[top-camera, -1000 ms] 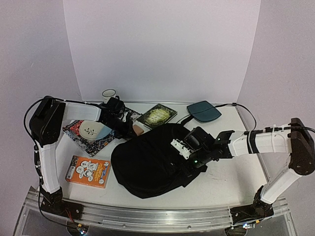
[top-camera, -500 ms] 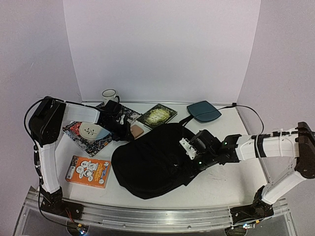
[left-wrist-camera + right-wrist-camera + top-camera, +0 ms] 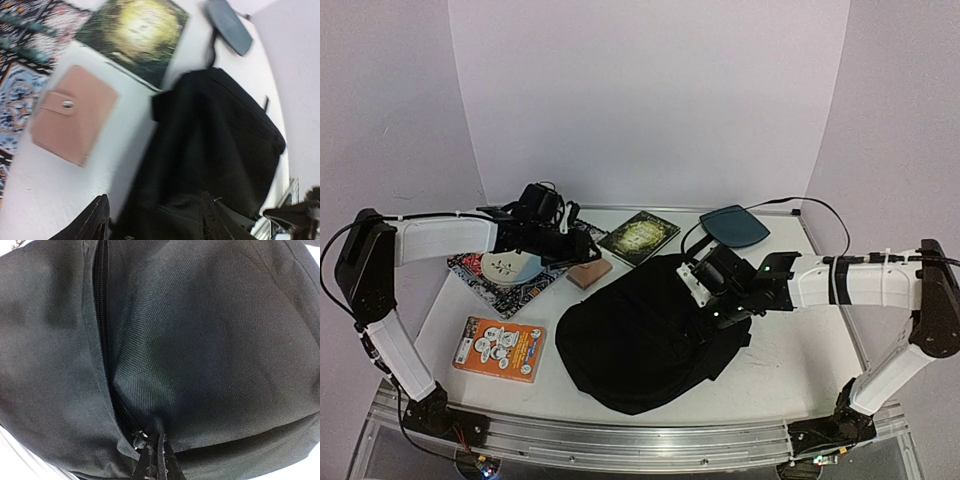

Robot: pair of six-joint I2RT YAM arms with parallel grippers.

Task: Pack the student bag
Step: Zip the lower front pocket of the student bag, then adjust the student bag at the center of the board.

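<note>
The student bag [image 3: 645,340], a big floppy black backpack, lies in the middle of the table. My right gripper [image 3: 698,292] rests on its upper right part. In the right wrist view its jaws [image 3: 159,460] are pinched shut on the zipper's pull tab, right at the slider [image 3: 138,437]. A pink wallet [image 3: 588,272] lies flat on the table by the bag's upper left edge. My left gripper [image 3: 576,247] hovers just behind the wallet. Both its fingers [image 3: 97,222] stand well apart with nothing between them, above the bag [image 3: 215,145] and wallet [image 3: 72,115].
A patterned book [image 3: 505,272] lies under the left arm and an orange book [image 3: 500,348] at the near left. A green book [image 3: 638,236] and a dark-teal pad [image 3: 734,225] with a cable sit at the back.
My left gripper moved back over the pink wallet; the wallet still lies on the table. The bag shifted slightly to the front and right.
</note>
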